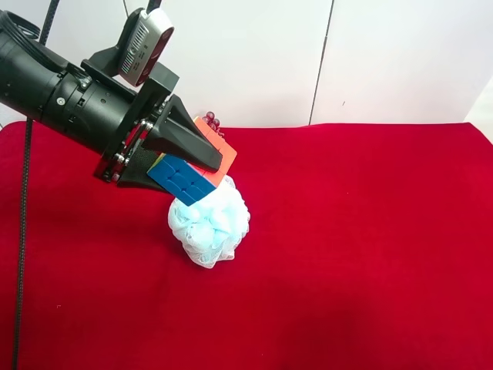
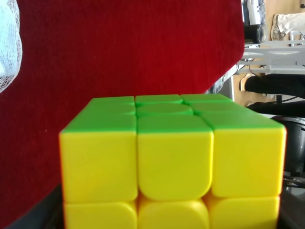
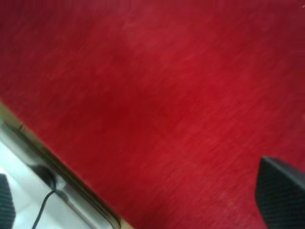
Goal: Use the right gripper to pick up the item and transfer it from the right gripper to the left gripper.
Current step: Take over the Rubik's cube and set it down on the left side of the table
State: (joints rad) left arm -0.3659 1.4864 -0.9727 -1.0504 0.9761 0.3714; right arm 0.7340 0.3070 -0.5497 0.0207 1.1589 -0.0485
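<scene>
At the exterior high view's left, above the red cloth point(image 1: 370, 231), the left gripper point(image 1: 191, 166) is clamped on the item point(image 1: 181, 181) just over the light-blue puff point(image 1: 212, 227), while the right gripper point(image 3: 143, 195), seen only by its wrist camera, spreads empty over bare cloth.

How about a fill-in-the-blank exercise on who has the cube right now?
1. The left pincer grips the puzzle cube over the ___ cloth.
2. The right pincer holds ___.
3. In the left wrist view, the cube face nearest the camera is ___.
4. The bath puff is light ___.
Missing words: red; nothing; yellow; blue.
</scene>
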